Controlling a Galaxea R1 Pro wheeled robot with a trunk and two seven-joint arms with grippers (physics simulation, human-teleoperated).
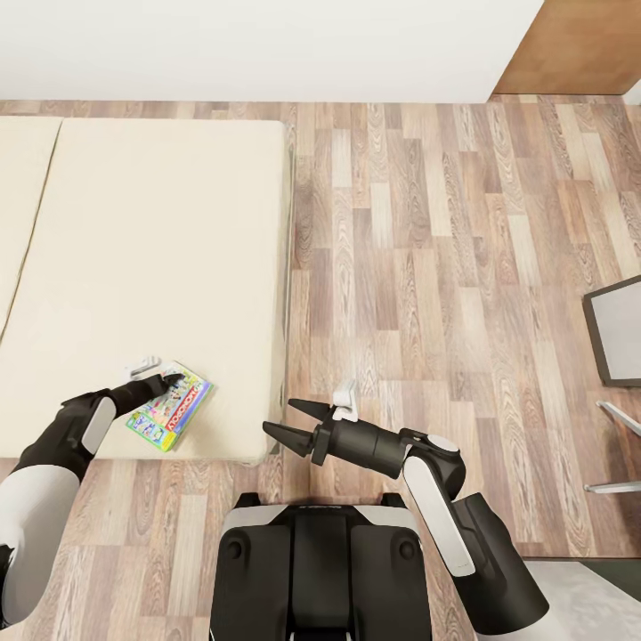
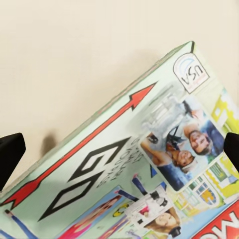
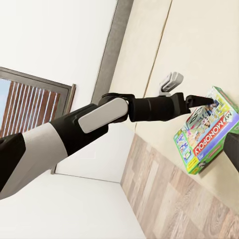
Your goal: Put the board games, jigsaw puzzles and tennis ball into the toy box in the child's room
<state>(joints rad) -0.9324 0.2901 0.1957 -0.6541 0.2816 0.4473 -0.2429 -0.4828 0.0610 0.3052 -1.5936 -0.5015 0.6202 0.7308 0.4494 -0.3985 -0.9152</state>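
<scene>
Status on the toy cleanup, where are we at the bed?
Nothing shows as done. In hand: the left gripper is down at the Monopoly box lying on the bed, fingers open either side, not yet closed. The right gripper hangs open and empty above the floor. Left: grasp, lift and carry it away.

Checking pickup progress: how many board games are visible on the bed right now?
1. A Monopoly board game lies near the bed's front corner, under the left gripper. Any other game would be outside these views.
</scene>
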